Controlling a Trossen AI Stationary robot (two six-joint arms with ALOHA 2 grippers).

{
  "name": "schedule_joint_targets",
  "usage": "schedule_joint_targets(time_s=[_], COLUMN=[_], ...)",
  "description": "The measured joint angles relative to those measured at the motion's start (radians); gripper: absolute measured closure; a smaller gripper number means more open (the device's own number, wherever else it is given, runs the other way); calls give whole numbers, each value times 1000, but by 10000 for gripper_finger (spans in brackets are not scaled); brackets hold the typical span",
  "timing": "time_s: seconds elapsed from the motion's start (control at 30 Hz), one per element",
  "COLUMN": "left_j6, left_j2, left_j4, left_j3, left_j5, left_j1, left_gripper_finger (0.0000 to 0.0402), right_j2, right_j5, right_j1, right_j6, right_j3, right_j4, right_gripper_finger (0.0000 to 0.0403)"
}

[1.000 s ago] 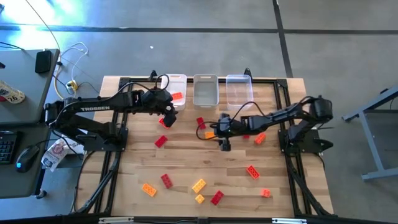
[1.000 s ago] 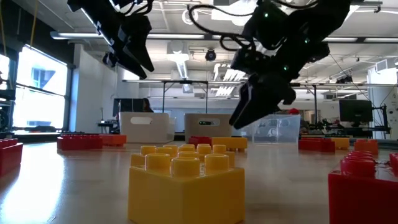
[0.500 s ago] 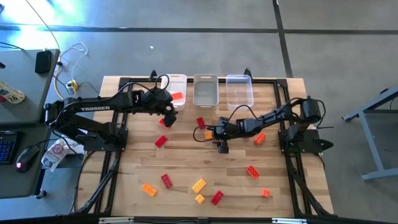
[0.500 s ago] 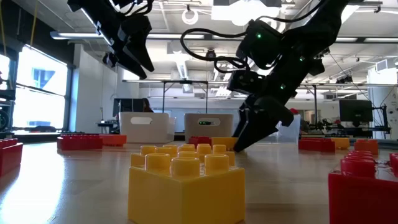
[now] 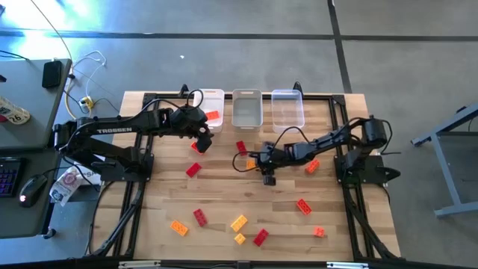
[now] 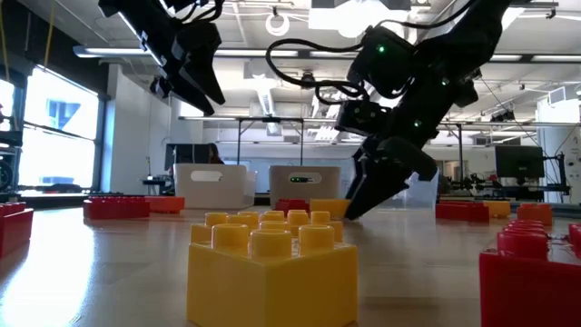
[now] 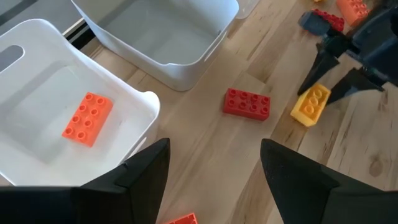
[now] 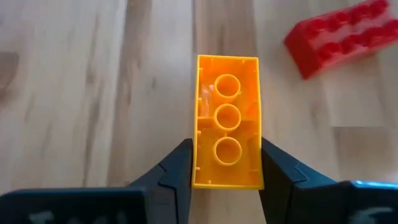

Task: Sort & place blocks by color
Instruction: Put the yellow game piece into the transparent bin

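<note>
Having dropped to the table (image 5: 224, 187) at centre frame, the right end effector (image 8: 227, 165) now clamps the orange-yellow block (image 8: 227, 130), ready for lifting, while the left end effector (image 7: 214, 168) hovers open beside the bins.

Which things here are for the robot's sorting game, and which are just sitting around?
For the job:
- yellow block, between the right gripper's jaws
- orange block in the left white bin
- red block on the table
- left gripper, waiting near the bins

Just lying about:
- computer mouse
- white cable
</note>
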State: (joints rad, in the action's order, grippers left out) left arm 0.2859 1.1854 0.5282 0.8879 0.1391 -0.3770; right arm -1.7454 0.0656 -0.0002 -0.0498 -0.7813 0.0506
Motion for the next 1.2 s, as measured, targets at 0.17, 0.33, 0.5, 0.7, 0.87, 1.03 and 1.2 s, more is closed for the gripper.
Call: schedule_joint_targets(time_s=[0.17, 0.33, 0.5, 0.7, 0.87, 1.03, 1.2], left_j6=[0, -10, -20, -61, -61, -62, -62], left_j2=[0, 0, 0, 0, 0, 0, 0], left_j4=[8, 7, 7, 4, 4, -3, -2], left_j3=[0, 0, 0, 0, 0, 0, 0], left_j5=[0, 0, 0, 3, 3, 4, 5], left_j1=[0, 1, 1, 13, 34, 53, 67], left_gripper_finger=[165, 165, 165, 165, 165, 165, 165], right_j2=[93, 219, 349, 472, 512, 494, 457], right_j5=[88, 214, 390, 626, 800, 747, 581], right_j1=[0, 0, -6, -62, -152, -289, -390], right_j6=[8, 8, 6, 8, 26, 119, 201], right_j3=[-1, -1, -1, -1, -2, -2, -2], right_j4=[-63, -155, -210, -258, -253, -254, -254], right_gripper_finger=[289, 289, 289, 289, 289, 289, 290])
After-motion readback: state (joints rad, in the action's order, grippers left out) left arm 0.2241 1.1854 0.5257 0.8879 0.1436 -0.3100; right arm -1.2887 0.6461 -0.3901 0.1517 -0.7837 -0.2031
